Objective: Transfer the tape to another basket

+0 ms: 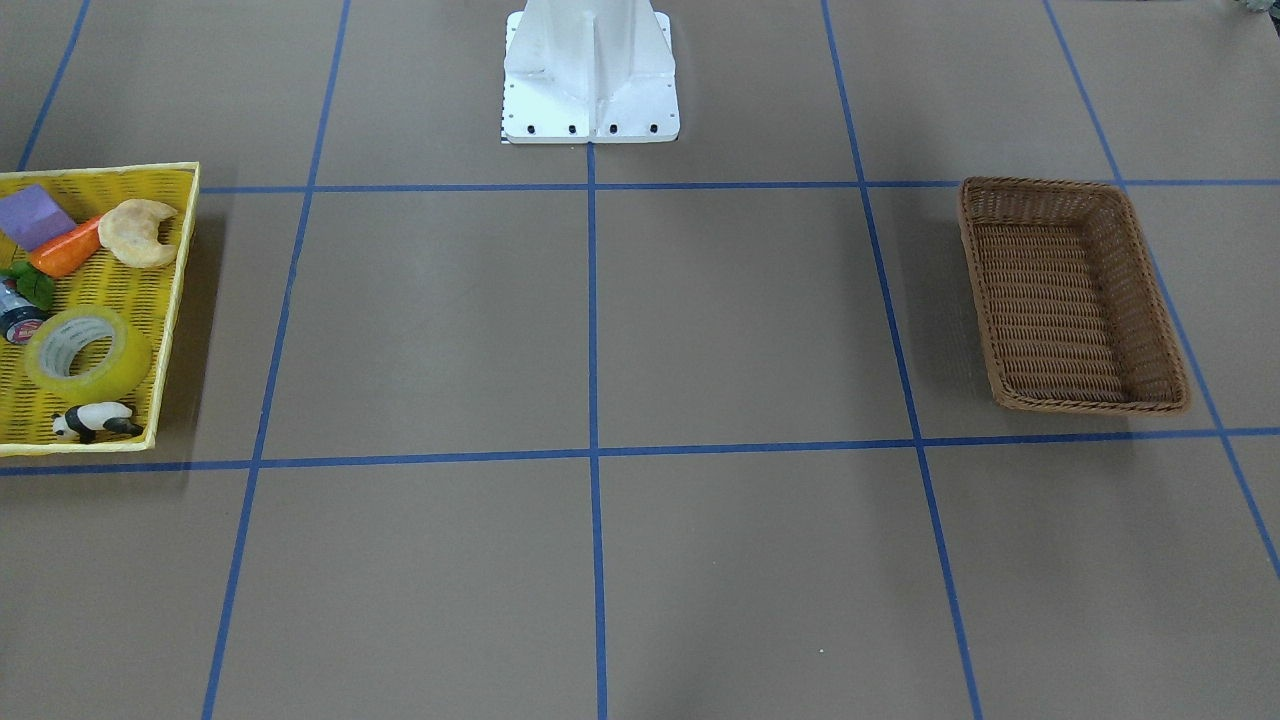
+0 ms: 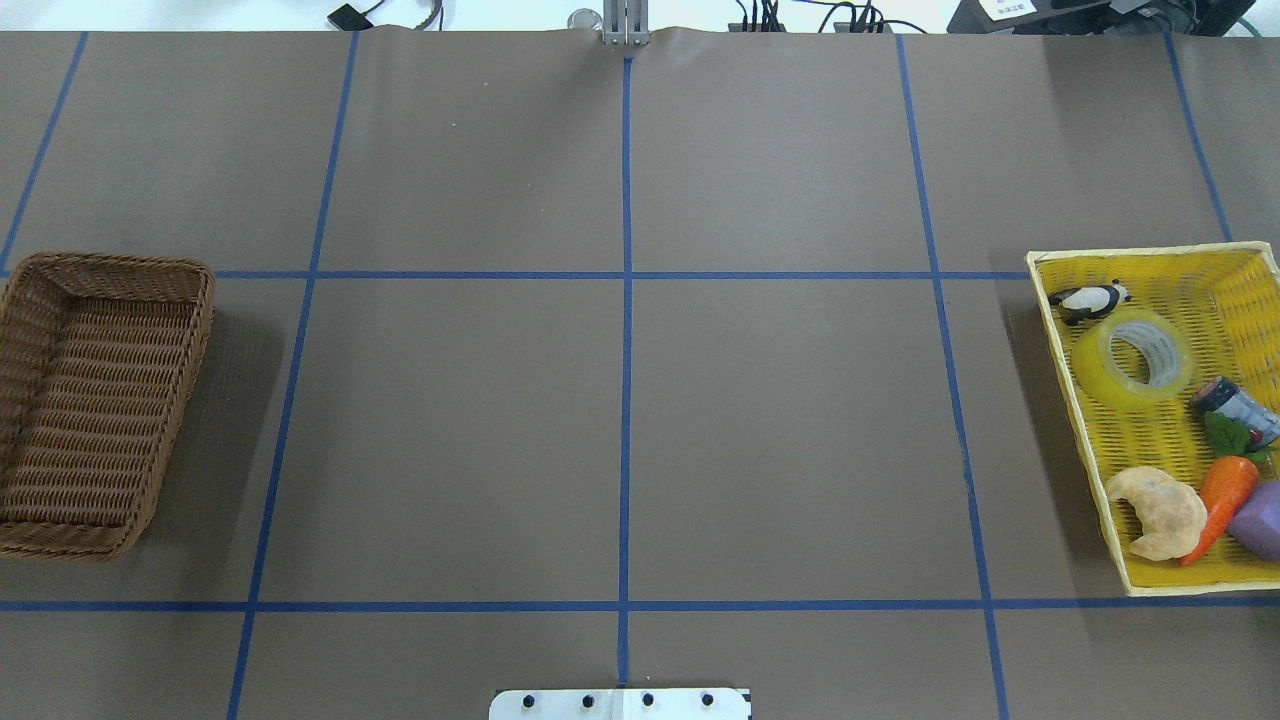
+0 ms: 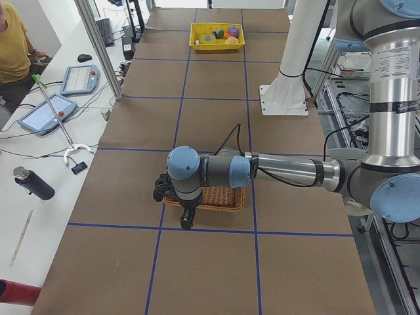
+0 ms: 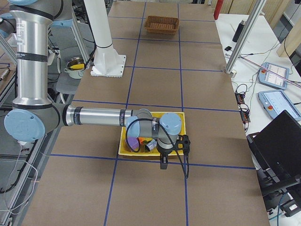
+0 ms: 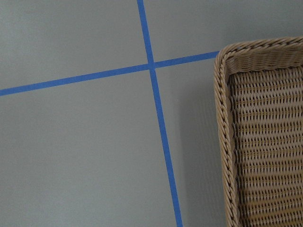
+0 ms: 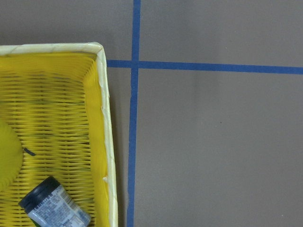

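The tape (image 2: 1135,358), a yellow-green roll with a white core, lies flat in the yellow basket (image 2: 1075,400) at the table's right end. It also shows in the front view (image 1: 88,352). The brown wicker basket (image 2: 110,265) stands empty at the left end, but at the right in the front view (image 1: 1040,187). My left gripper (image 3: 187,220) hangs above the wicker basket's (image 5: 222,142) outer edge. My right gripper (image 4: 163,162) hangs above the yellow basket's (image 6: 106,142) outer edge. Both show only in the side views, so I cannot tell whether they are open or shut.
The yellow basket also holds a toy panda (image 2: 1090,300), a small dark-capped bottle (image 2: 1240,408), a croissant (image 2: 1160,512), a carrot (image 2: 1225,495) and a purple block (image 2: 1262,520). The white robot base (image 1: 590,75) stands at the table's middle edge. Blue tape lines grid the brown tabletop.
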